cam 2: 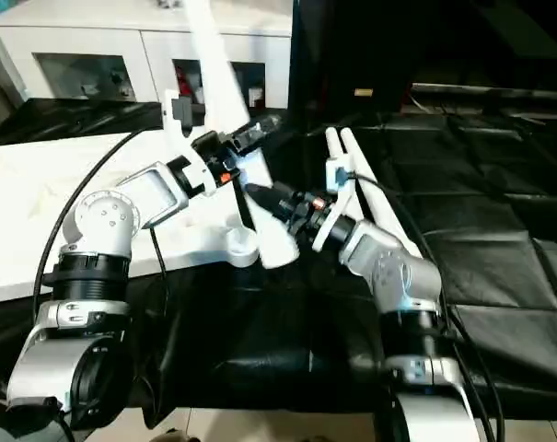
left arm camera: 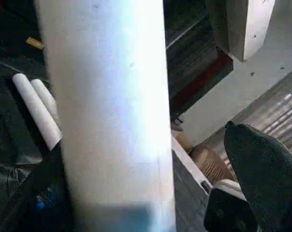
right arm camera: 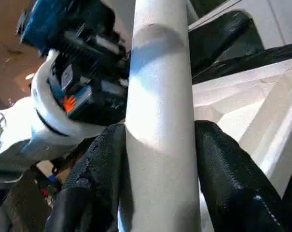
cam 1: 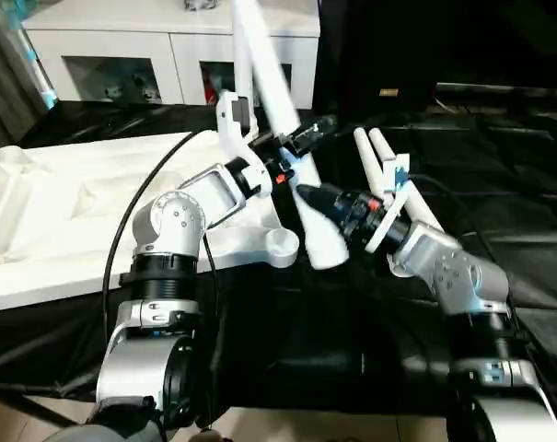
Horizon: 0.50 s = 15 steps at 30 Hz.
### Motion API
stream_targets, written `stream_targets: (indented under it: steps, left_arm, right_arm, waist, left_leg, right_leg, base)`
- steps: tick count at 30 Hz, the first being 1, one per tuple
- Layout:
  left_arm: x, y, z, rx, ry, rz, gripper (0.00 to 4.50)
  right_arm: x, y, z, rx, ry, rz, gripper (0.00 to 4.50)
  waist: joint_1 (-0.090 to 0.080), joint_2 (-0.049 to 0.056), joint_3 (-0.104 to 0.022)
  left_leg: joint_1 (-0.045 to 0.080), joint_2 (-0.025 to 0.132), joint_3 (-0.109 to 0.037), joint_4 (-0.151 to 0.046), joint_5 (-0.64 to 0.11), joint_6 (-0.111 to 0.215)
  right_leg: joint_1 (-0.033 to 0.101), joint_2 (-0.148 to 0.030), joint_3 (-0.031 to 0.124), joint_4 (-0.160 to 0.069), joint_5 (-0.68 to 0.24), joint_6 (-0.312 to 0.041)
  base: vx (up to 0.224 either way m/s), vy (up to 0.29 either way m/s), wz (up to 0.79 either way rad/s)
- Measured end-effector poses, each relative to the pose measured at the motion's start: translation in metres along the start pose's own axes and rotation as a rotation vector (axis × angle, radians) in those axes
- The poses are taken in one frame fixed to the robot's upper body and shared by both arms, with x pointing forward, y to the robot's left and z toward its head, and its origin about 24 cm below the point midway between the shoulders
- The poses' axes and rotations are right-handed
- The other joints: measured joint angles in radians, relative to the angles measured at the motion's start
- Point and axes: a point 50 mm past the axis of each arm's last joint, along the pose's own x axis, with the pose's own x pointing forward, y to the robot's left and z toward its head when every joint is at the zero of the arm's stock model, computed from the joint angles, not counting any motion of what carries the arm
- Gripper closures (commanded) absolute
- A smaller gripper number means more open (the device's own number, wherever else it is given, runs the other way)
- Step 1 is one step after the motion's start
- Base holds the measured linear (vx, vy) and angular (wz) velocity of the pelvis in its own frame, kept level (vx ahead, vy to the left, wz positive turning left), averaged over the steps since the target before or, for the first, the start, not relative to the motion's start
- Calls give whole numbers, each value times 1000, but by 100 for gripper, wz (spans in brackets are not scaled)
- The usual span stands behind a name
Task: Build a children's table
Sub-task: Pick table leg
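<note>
R gripper (right arm camera: 158,159) is clamping a tilted leg (cam 1: 292,138) over the tabletop (cam 1: 66,212). L gripper (cam 1: 301,147) is gaping wide beside it, holding nothing. Two legs (cam 1: 388,175) are lying behind R arm, w/ cabinet (cam 1: 158,55) beyond.

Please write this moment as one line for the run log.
right gripper: shut on tube leg | left gripper: open beside leg | table top: lying underside up | two spare legs: on black mat

One tabletop (cam 1: 66,212), four tube legs (cam 1: 273,92), two pincers (cam 1: 301,189), one cabinet (cam 1: 168,55)
</note>
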Motion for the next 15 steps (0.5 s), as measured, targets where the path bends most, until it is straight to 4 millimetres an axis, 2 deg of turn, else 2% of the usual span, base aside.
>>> stream_targets:
  steps: [7, 15]
  left_arm:
    - [1, 0, -1, 10, 5, 22, 68]
    - [1, 7, 1, 97, -9, 182, 134]
  right_arm:
    - [0, 3, 3, -20, 4, 3, 265]
    - [4, 4, 0, -55, 32, -48, 266]
  waist:
    - [1, 0, 0]
    - [0, 0, 0]
  left_leg:
    - [-5, 0, 0, 0, -1, 1]
    - [-7, 0, -1, 0, -1, 1]
  right_leg:
    - [-1, 0, -1, -4, 0, 0]
    - [-2, 0, -2, -5, 1, 0]
  base:
    - [0, 0, 0]
    - [0, 0, 0]
